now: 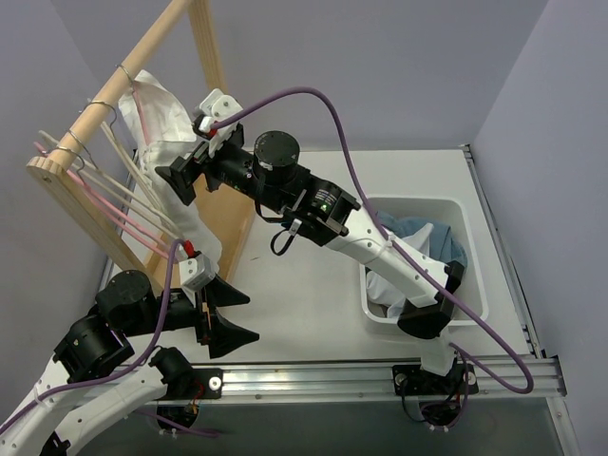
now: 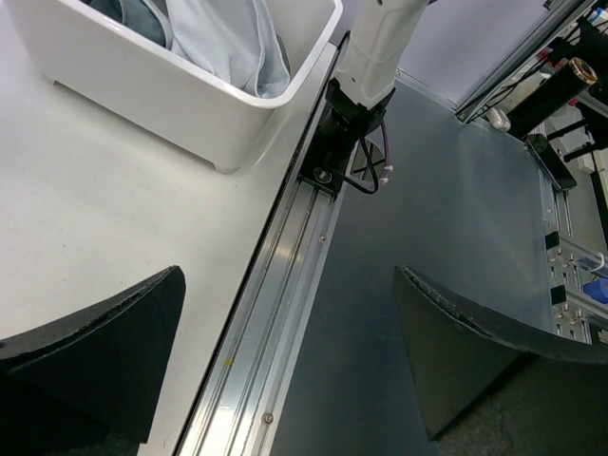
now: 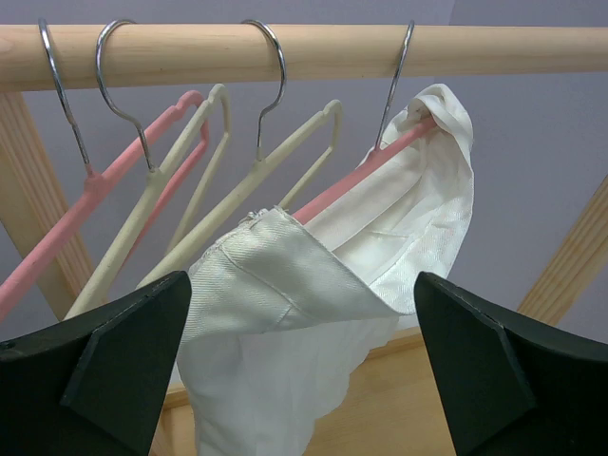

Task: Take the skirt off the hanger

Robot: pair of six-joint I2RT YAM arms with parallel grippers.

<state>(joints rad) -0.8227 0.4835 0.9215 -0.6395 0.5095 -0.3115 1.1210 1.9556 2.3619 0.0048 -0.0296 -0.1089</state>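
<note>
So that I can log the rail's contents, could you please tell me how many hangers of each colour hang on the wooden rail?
Pink hangers: 2
Cream hangers: 2
Total: 4

From my right wrist feed, a white skirt [image 3: 313, 313] droops from the wooden rail [image 3: 285, 52], with cream hangers [image 3: 142, 201] crowded on the rail to its left. My overhead view shows a white bin [image 1: 423, 200] on the pale table [image 1: 304, 294] at right, a light blue denim garment [image 1: 432, 237] heaped inside.
</note>
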